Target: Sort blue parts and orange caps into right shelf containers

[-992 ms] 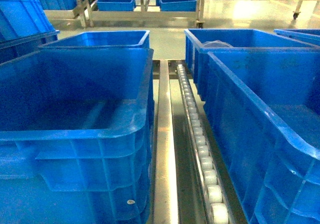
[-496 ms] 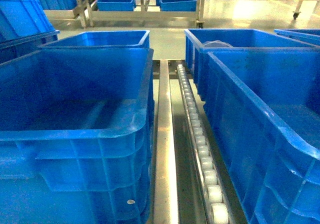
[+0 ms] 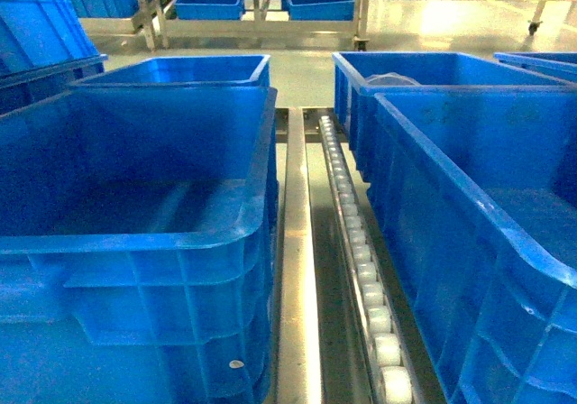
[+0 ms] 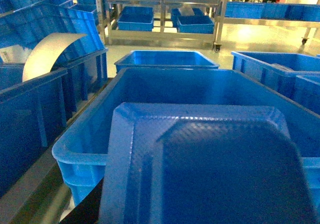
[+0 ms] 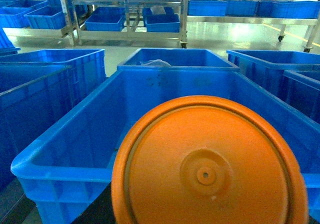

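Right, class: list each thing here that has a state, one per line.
orange cap: flat face fills right wrist view, in front of open right crate; grasp hidden
blue part: close to left wrist camera, in front of open left crate; grasp hidden
far right crate: holds something pale

In the right wrist view an orange cap (image 5: pixel 207 169) fills the lower centre, its bottom cut off by the frame edge, hiding the crate (image 5: pixel 65 149) floor behind it. In the left wrist view a blue part (image 4: pixel 205 169) does likewise, running off the bottom. Only a dark bit of each gripper's fingers shows.
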